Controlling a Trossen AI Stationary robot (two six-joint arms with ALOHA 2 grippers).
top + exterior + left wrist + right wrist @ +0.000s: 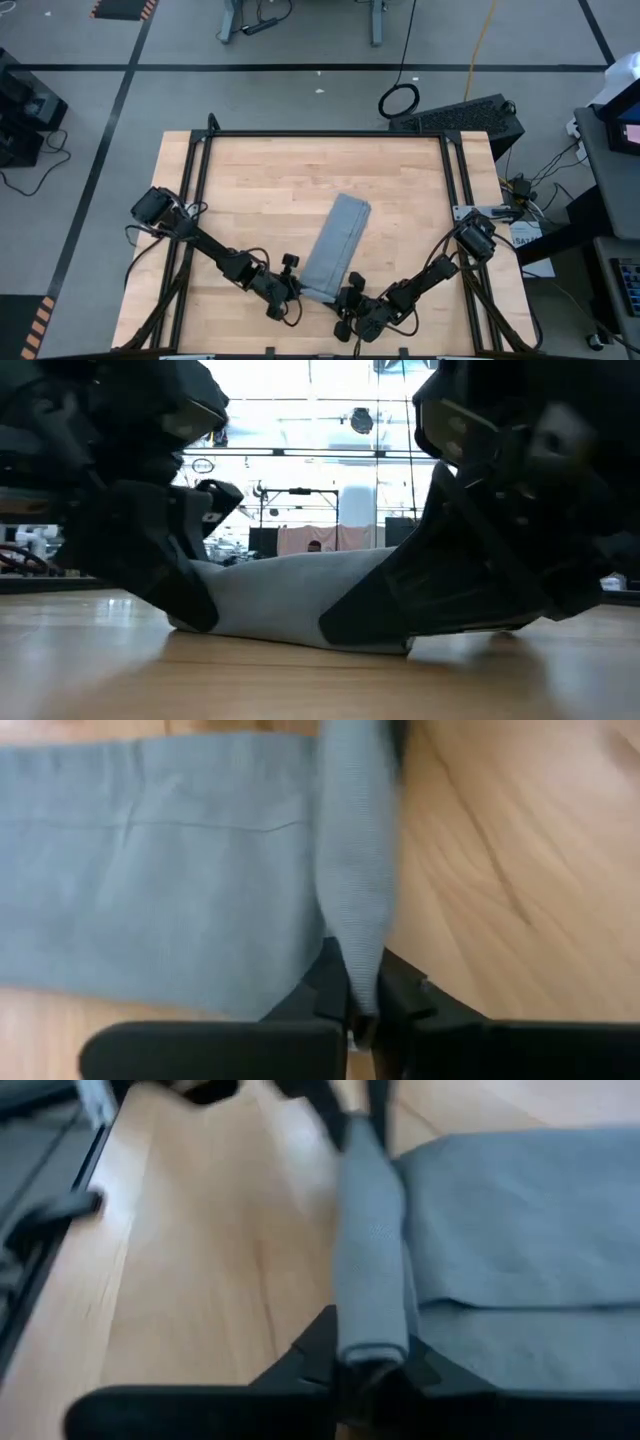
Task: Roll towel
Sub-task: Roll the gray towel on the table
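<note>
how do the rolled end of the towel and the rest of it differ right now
The rolled end is a narrow tube raised off the table; the flat part lies spread on the wood. The rolled end is pinched by the left gripper and right gripper; nothing touches the flat part. Both are the same grey-blue towel.

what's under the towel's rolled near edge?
Flat towel layer and bare wooden table. Left gripper and right gripper pinch the roll's ends, so whatever lies beneath the roll is hidden.
</note>
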